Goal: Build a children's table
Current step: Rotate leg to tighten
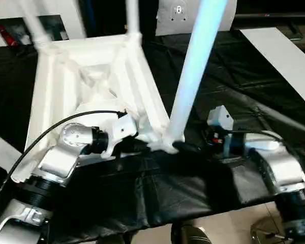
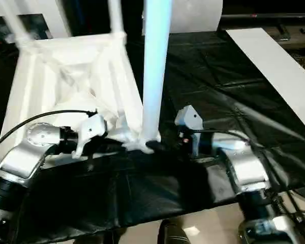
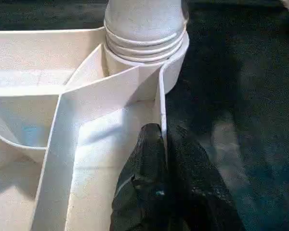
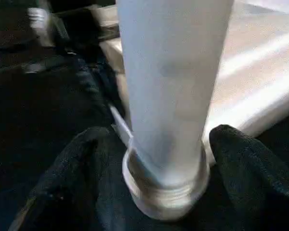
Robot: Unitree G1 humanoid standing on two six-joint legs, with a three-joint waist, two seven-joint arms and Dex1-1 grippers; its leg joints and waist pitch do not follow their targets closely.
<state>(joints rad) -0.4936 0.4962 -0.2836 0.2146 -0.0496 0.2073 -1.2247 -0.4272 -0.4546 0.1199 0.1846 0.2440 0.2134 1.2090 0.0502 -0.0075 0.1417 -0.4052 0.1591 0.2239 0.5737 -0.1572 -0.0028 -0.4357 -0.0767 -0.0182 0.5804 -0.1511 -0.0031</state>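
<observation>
The children's table top (image 1: pixel 91 76) lies upside down on the black-covered worktable, ribbed underside up. One white leg (image 1: pixel 193 76) stands in its near right corner socket (image 3: pixel 144 62), and two more legs (image 1: pixel 33 23) (image 1: pixel 133 15) rise from the far corners. My left gripper (image 3: pixel 163 139) is shut on the thin rim wall of the top, right beside that near socket. My right gripper (image 4: pixel 166 139) is open, with a finger (image 4: pixel 86 168) on each side of the standing leg's base (image 4: pixel 166 192), just above the socket.
A long white board (image 1: pixel 284 56) lies at the far right of the worktable (image 1: pixel 234 71). The table's near edge (image 1: pixel 203 211) drops to a pale floor close below my arms. A white piece (image 1: pixel 0 150) pokes in at the left edge.
</observation>
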